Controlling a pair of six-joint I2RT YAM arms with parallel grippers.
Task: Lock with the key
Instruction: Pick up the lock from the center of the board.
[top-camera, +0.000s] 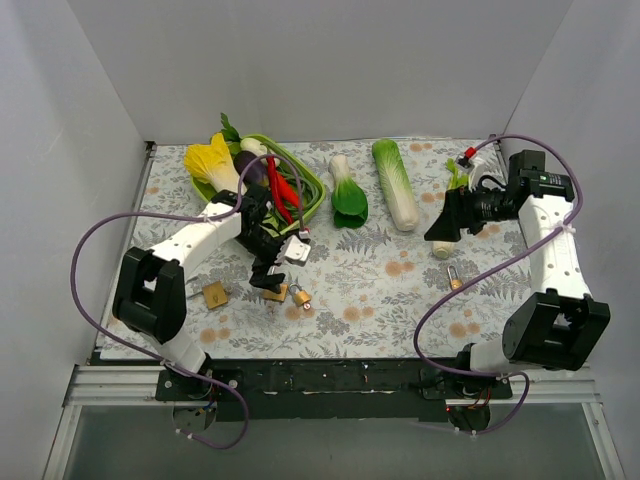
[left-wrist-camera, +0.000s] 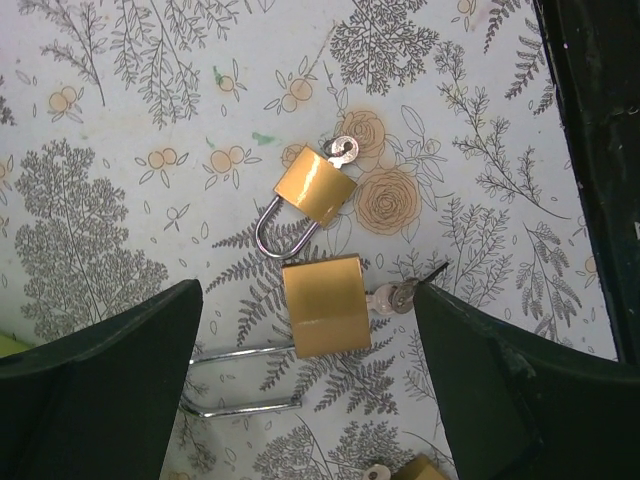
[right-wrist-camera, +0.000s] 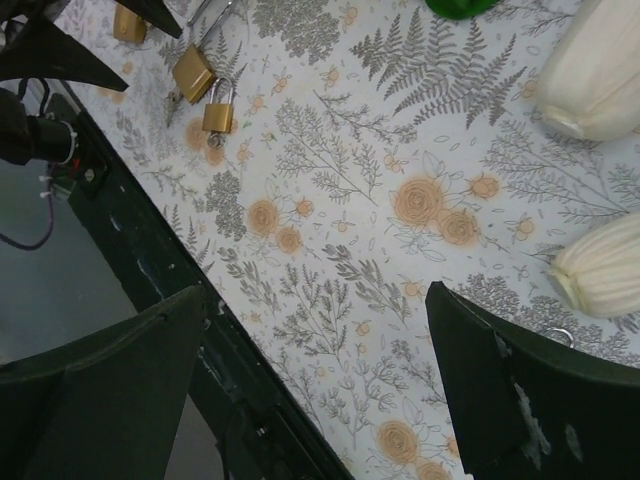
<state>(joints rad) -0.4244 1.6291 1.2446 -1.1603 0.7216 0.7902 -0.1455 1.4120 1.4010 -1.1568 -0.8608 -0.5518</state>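
Top view of a floral tabletop, described from left edge to right. At far left, near the front edge, a lone padlock of brass, lying flat. Just right of it, the left gripper pointing down over two more brass padlocks, spread wide and pinching nothing. In the left wrist view, dark fingers well apart, one at each side of the larger padlock: shackle swung open and reaching left, a key sticking out of the body's right side. Just beyond it in that view, very near, a smaller padlock with shackle closed and a second key in its far end. Behind the left arm, a green basket piled with vegetables. Further right, a bok choy and a long napa cabbage lying side by side near the back. Right of centre, a fourth padlock on the tabletop, too small to tell whether locked. At far right, the right gripper hanging above the tabletop, well apart from the padlocks by the left arm; in the right wrist view, fingers spread wide with only the printed pattern between them.
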